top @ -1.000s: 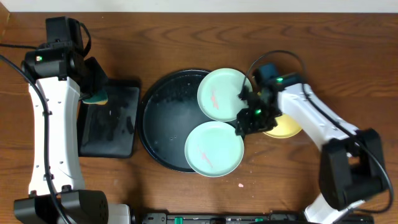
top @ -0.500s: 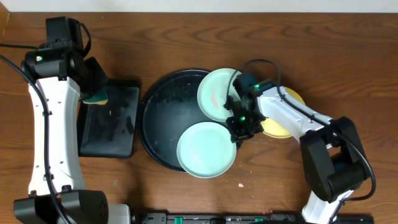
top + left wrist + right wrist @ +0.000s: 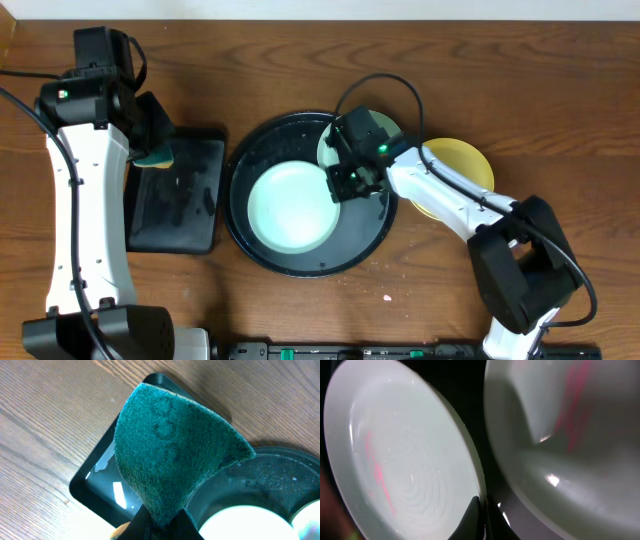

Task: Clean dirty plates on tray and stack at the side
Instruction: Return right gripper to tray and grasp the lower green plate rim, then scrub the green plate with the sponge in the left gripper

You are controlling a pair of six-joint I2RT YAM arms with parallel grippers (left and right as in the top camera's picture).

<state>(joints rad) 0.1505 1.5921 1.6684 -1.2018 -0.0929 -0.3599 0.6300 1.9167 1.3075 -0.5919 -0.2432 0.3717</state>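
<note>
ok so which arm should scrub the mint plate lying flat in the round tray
Left. The left gripper is shut on the green scouring pad, beside the round tray, so it probably only has to swing over. The right gripper is pinching the rim of the mint plate, with no pad.

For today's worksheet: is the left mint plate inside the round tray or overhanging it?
Inside; overhead, the plate sits wholly within the tray rim.
</note>
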